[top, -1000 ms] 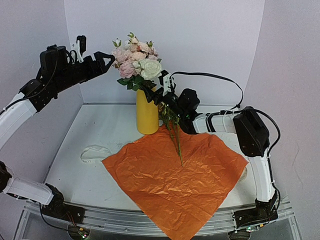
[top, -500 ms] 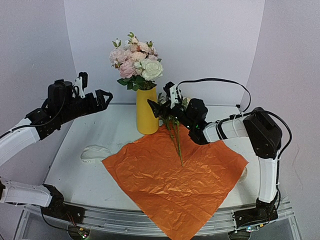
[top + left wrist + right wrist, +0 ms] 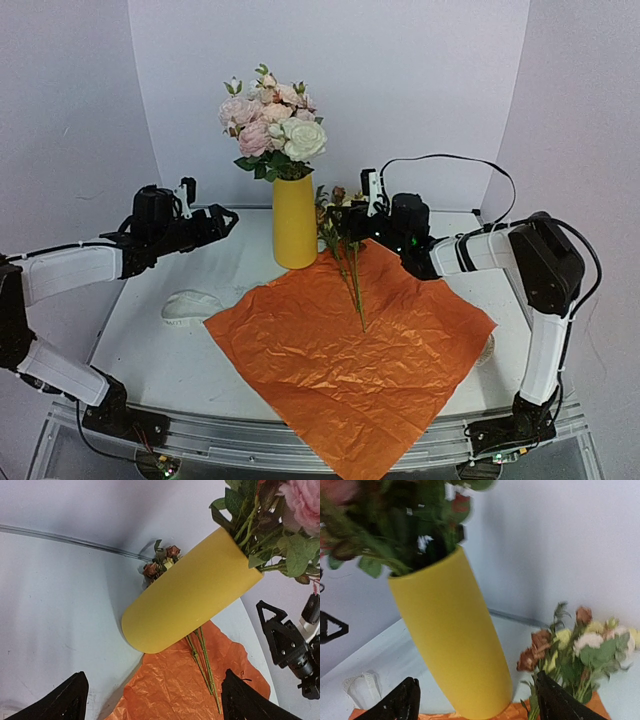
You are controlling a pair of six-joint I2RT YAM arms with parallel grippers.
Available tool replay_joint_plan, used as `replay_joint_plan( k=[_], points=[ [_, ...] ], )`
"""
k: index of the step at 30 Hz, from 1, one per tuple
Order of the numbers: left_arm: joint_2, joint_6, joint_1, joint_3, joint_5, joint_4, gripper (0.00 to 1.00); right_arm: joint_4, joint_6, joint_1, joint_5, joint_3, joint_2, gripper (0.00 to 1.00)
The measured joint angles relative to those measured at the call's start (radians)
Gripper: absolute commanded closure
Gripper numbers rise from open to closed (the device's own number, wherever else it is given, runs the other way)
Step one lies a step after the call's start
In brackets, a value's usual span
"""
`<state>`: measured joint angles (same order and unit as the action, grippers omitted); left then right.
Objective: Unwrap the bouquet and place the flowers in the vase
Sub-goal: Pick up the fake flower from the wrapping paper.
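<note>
Both wide and empty: left hand (image 3: 154, 675), right hand (image 3: 476, 680). Treat flowers (image 3: 570, 645) as light, limp, fragile; pinch gathered stems ahead of right hand.

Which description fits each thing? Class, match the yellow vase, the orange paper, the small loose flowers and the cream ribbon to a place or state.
Things:
1 vase
2 paper
3 flowers
4 ribbon

Descriptions:
A lies on the bare table, left of the paper
B stands upright, holding roses
C spread open, crinkled
D stems resting on the paper, blooms beside the vase

Pairs: 1-B; 2-C; 3-D; 4-A
</note>
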<state>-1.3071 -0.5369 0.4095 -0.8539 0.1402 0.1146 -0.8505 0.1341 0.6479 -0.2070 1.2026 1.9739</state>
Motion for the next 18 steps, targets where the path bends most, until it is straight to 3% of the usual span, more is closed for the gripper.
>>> replay_joint_plan(
  k=[6,8,14,18],
  points=[
    [-0.057,-0.008,0.001,0.017,0.042,0.052,0.09,0.346,0.123,-0.042,0.106,0.076,-0.002,0.45],
    [-0.064,-0.01,0.002,0.03,0.053,0.066,0.09,0.461,0.159,-0.053,0.134,0.124,0.008,0.58],
    [-0.085,-0.01,0.053,0.079,0.084,0.092,0.1,0.627,0.228,-0.092,0.132,0.229,0.077,0.7],
    [-0.115,-0.01,0.153,0.093,0.087,0.121,0.1,0.676,0.264,-0.121,0.096,0.256,0.14,0.7]
  ],
)
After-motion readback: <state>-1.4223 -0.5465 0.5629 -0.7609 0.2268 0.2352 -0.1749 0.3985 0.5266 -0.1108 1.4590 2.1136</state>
